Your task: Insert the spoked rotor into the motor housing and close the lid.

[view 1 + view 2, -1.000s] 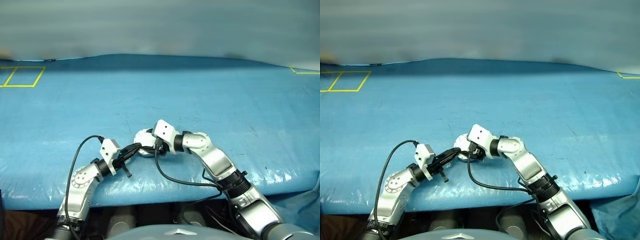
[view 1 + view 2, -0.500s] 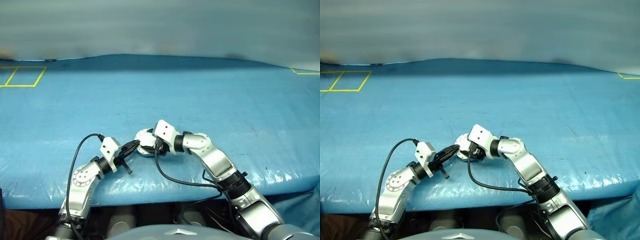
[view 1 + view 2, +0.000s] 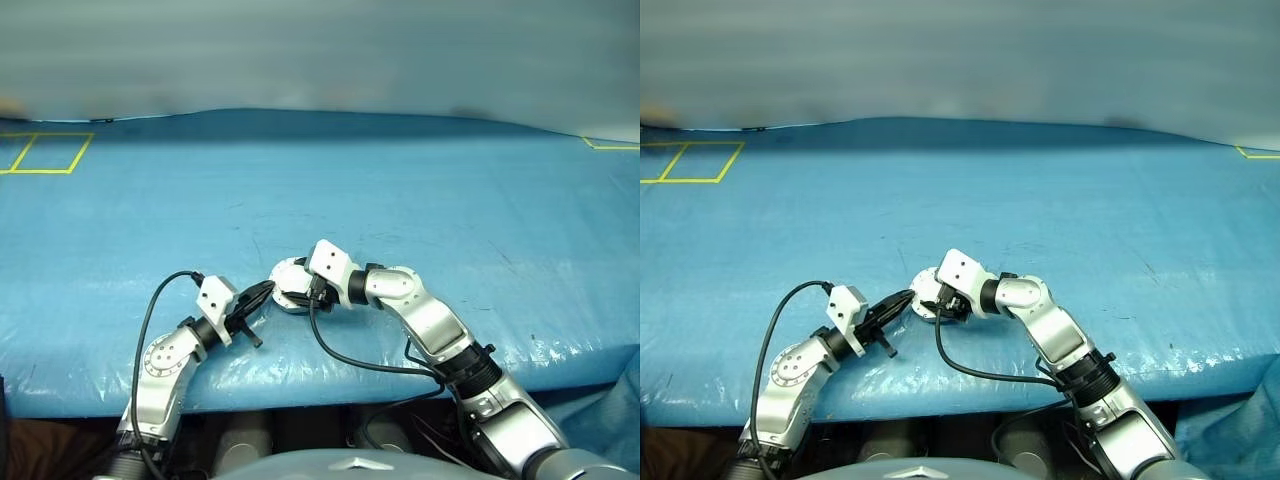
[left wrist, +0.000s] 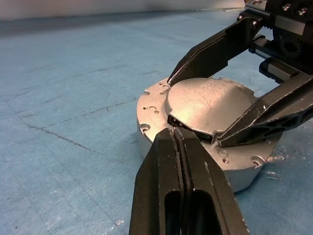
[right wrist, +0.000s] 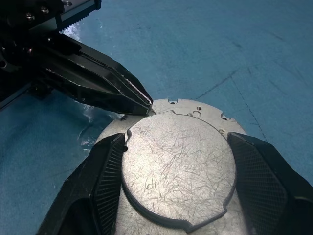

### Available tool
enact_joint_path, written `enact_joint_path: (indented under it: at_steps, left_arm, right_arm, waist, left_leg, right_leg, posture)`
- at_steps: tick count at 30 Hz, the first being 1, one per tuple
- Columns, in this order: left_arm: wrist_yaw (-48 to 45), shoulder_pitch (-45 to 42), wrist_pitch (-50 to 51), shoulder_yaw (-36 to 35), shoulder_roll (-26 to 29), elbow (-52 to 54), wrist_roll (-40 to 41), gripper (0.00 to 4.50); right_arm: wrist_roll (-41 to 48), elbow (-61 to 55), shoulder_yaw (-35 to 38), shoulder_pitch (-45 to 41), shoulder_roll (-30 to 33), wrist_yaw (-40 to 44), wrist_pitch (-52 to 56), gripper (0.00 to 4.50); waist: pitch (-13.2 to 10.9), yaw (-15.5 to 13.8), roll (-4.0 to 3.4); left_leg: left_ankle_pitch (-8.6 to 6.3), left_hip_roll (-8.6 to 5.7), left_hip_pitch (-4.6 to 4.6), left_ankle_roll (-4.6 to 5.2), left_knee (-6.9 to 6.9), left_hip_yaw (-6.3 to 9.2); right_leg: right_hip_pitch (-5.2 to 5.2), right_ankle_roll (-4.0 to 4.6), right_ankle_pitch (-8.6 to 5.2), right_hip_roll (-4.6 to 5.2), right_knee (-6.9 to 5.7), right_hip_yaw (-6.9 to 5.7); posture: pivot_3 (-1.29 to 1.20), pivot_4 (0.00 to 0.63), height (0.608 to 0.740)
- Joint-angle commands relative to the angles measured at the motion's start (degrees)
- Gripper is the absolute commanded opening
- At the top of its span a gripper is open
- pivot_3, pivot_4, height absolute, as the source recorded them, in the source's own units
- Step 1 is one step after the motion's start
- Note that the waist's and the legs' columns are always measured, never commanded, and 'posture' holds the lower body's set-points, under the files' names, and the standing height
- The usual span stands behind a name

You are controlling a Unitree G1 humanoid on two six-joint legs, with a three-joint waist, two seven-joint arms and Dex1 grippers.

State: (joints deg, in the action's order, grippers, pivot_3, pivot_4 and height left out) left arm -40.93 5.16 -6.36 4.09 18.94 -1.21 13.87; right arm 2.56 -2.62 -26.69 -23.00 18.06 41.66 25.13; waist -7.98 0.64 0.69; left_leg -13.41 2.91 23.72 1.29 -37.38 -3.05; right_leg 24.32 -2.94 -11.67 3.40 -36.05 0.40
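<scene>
- The right wrist view shows the lid (image 5: 178, 164) closed flat, scratched grey, between the right gripper (image 5: 181, 181)'s wide fingers (image 5: 266, 178).
- The left wrist view shows the left gripper (image 4: 174, 139), fingers pressed together, at the motor housing (image 4: 151, 125)'s rim.

Left arm bent low at the near left, left hand (image 4: 178, 142) pointing level toward the right with both black fingers pressed together, right arm reaching in from the right, right hand (image 5: 176, 161) angled down and leftward, fingers spread wide
</scene>
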Motion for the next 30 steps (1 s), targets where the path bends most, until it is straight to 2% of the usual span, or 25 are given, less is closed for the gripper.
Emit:
enact_joint_path:
  at_steps: [1, 16, 21, 22, 25, 30]
  left_arm:
    - [-0.1, 0.5, 1.5, 1.0, 0.8, 0.0, -1.3, 0.02]
    - [-1.1, -1.4, 5.1, 2.5, -0.8, 3.4, 1.4, 0.02]
    - [-1.3, -1.4, 6.2, 3.4, -0.6, 3.2, 0.0, 0.02]
    - [-1.2, -1.4, 6.3, 3.4, -0.6, 3.2, -0.2, 0.0]
    - [-1.0, -1.1, 6.7, 3.6, -0.2, 3.3, -0.7, 0.0]
    - [-1.1, -1.0, 7.3, 3.5, -0.1, 3.4, -0.6, 0.0]
  right_arm:
    - [-2.6, 2.6, -0.2, 1.5, 1.4, -1.3, 2.1, 3.0]
    - [-2.0, 2.3, 1.5, 2.2, 1.2, -2.3, 2.8, 3.0]
    - [-1.2, 2.3, 1.9, 2.2, 0.9, -2.0, 3.1, 3.0]
    - [-0.9, 2.0, 2.0, 2.3, 1.0, -1.7, 3.2, 3.75]
    - [0.6, 0.1, 3.1, 3.0, 0.8, -1.1, 3.6, 4.46]
    - [5.7, -6.0, 7.1, 4.6, 0.4, 0.4, 5.9, 4.46]
  waist:
    - [0.0, 0.0, -0.02]
    - [0.1, -0.1, -0.01]
    - [0.1, -0.1, 0.0]
    - [0.1, -0.2, 0.0]
    - [0.1, -0.2, 0.01]
    - [0.1, -0.3, 0.0]
  left_leg:
    - [0.0, 0.0, 0.0, 0.0, 0.0, 0.0]
    - [0.0, -0.11, 0.0, 0.0, -0.02, 0.01]
    - [0.01, -0.14, 0.0, 0.01, -0.03, 0.04]
    - [0.01, -0.15, 0.0, 0.01, -0.05, 0.05]
    - [0.0, -0.19, 0.02, 0.02, -0.07, 0.06]
    - [-0.04, -0.21, 0.11, 0.08, -0.04, 0.1]
  right_leg:
    - [0.0, 0.0, 0.0, 0.0, 0.0, 0.0]
    - [-0.03, -0.03, -0.01, 0.1, 0.01, 0.0]
    - [-0.06, -0.11, -0.05, 0.1, 0.01, 0.0]
    - [-0.07, -0.18, -0.09, 0.11, 0.01, 0.0]
    - [-0.08, -0.18, -0.09, 0.15, 0.02, 0.01]
    - [-0.02, 0.03, 0.03, 0.15, 0.06, 0.0]
  posture:
    - [0.0, 0.15, 0.74]
    - [0.0, 0.15, 0.74]
    - [0.0, 0.15, 0.74]
    - [0.0, 0.15, 0.74]
    - [0.0, 0.15, 0.74]
    - [0.0, 0.15, 0.74]
